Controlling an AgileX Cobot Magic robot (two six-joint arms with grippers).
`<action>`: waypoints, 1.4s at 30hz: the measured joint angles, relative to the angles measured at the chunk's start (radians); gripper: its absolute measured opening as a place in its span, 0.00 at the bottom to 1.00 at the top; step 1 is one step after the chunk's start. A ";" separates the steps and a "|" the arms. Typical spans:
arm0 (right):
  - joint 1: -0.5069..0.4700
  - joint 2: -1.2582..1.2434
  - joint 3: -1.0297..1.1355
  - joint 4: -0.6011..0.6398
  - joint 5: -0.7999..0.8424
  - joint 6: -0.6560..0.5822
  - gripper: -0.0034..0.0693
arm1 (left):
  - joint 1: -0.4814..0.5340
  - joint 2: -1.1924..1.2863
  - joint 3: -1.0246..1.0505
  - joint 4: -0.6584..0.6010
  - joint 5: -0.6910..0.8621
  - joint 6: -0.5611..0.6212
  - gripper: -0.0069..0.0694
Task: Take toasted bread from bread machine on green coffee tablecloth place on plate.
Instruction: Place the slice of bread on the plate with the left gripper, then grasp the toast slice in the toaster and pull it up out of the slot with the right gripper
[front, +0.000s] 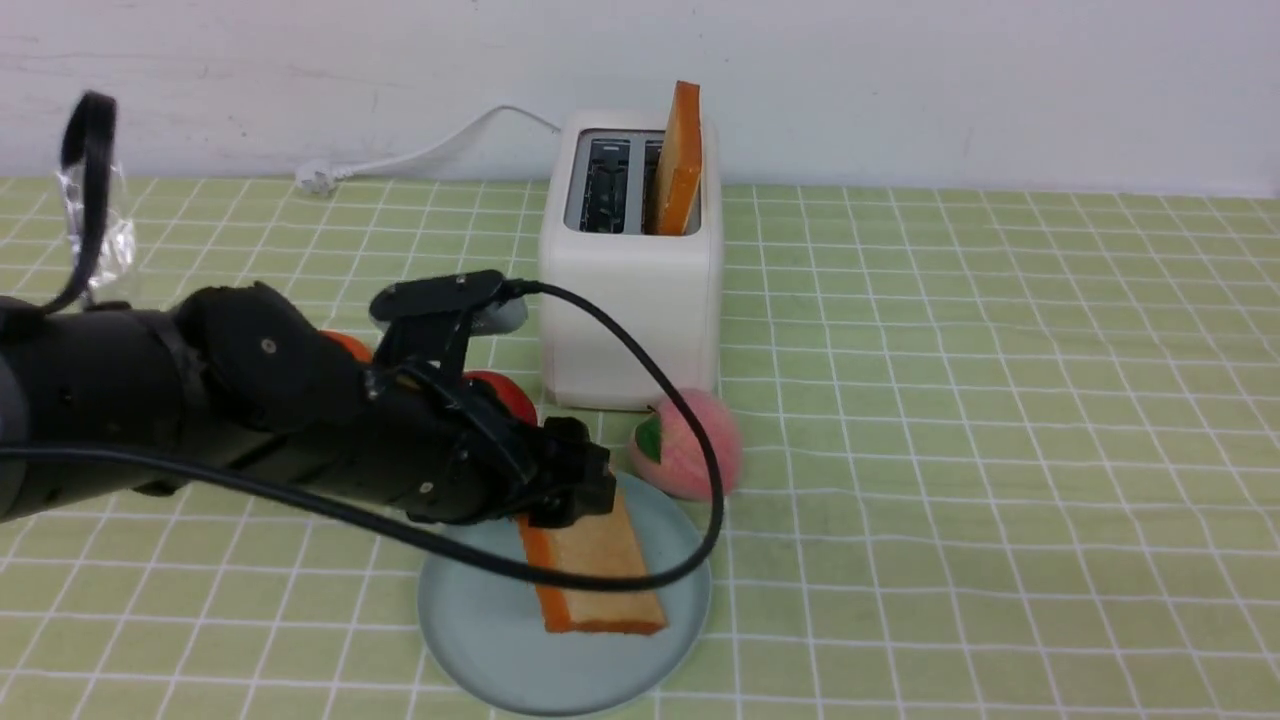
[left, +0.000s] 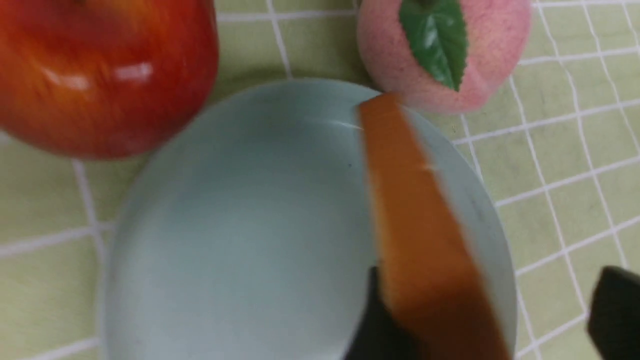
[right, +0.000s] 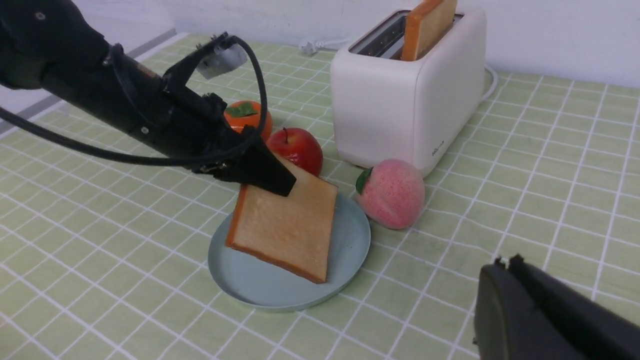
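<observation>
One slice of toasted bread (front: 600, 580) lies tilted on the pale blue-grey plate (front: 480, 630), its far edge leaning against one finger of my left gripper (front: 575, 495). In the left wrist view the jaws stand wide apart, so that gripper (left: 495, 325) is open, with the slice's crust (left: 415, 225) beside one finger. A second slice (front: 680, 165) stands upright in the right slot of the white bread machine (front: 630, 310) on the green coffee tablecloth (front: 1000, 400). My right gripper (right: 505, 260) hangs shut and empty over the cloth, right of the plate (right: 250, 280).
A pink peach (front: 690, 445) touches the plate's far rim in front of the bread machine. A red apple (front: 505, 395) and an orange fruit (right: 247, 117) sit behind my left arm. The white power cord (front: 420, 155) runs along the wall.
</observation>
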 joint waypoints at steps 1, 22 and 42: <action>0.000 0.000 0.000 0.010 0.002 -0.012 0.04 | 0.000 -0.026 0.000 0.040 0.001 -0.017 0.84; 0.000 0.186 -0.044 0.065 0.050 -0.062 0.05 | 0.000 -0.588 0.023 0.465 0.296 -0.316 0.07; 0.308 1.135 -0.751 -0.135 -0.086 0.050 0.07 | 0.000 -1.543 0.663 0.461 0.060 -0.298 0.07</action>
